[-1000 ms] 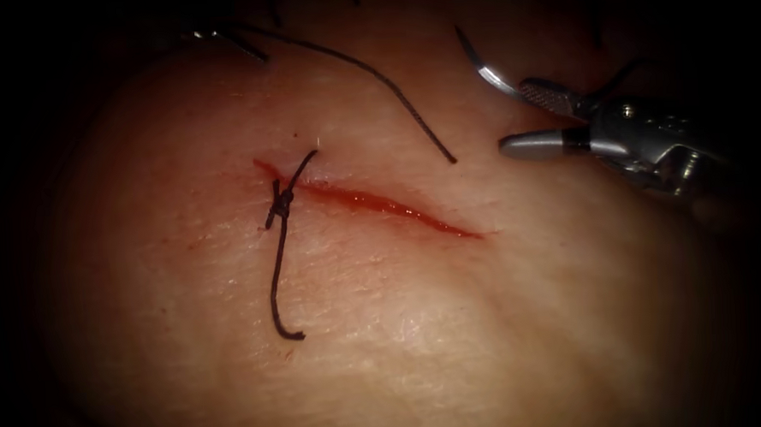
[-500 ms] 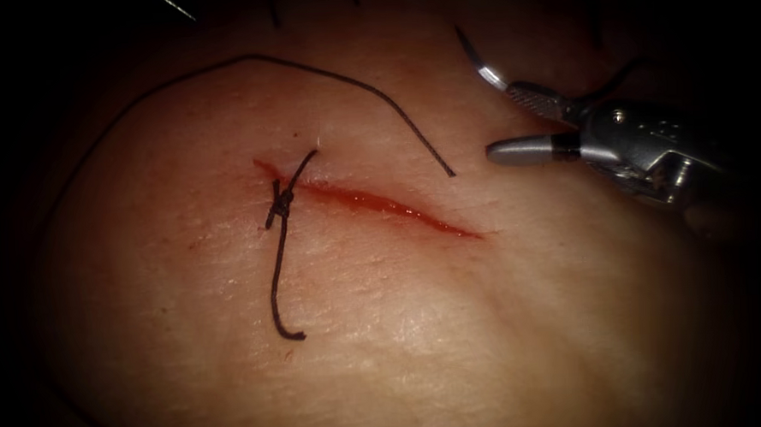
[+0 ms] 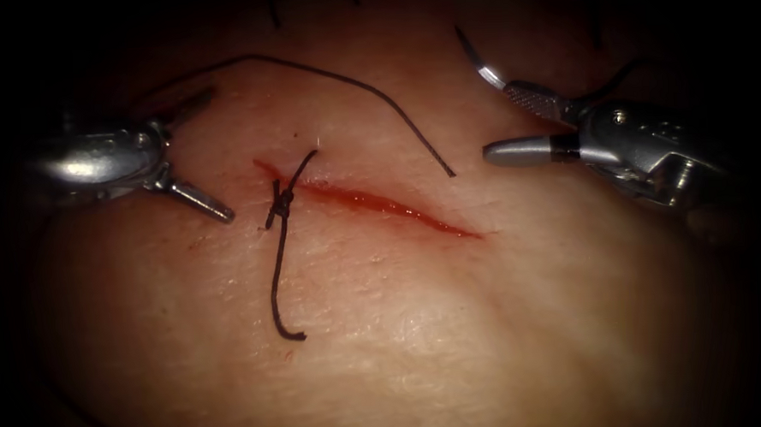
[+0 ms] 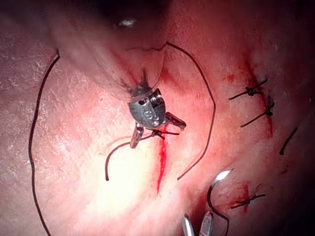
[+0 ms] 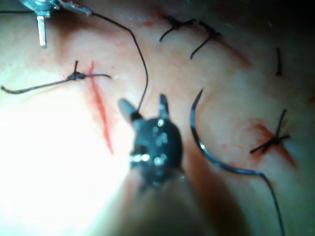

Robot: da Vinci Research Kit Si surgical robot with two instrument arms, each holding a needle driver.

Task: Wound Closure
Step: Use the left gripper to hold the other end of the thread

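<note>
Tissue (image 3: 420,323) lies under my two tools, pale and finely grained, shaped like a low rounded mound. A thin cut (image 3: 380,207) crosses it on a slant, lined with glossy red fluid (image 3: 415,214). Near the cut's left end sits a knotted stitch (image 3: 281,202) of dark, wiry thread; one cut end trails away from the knot and curls into a small hook. A longer loose thread (image 3: 340,78) arcs over the tissue beyond the cut, its free end lying just short of the cut's right end.

My left tool (image 3: 191,153) is a shiny metal piece coming in from the left side of the cut, its jaws spread wide. The nearer jaw points at the knot without touching it. It holds nothing.

My right tool (image 3: 514,122) reaches in from the right, its two blunt grey jaws parted, also holding nothing. The needle (image 3: 482,63), a slim curved steel sliver, lies on the tissue right of the cut, just beside the farther jaw. I cannot tell whether they touch. It is not in the tissue.

Half a second ago the left tool was out of view; it has now come in beside the knot. The right tool has barely shifted.
</note>
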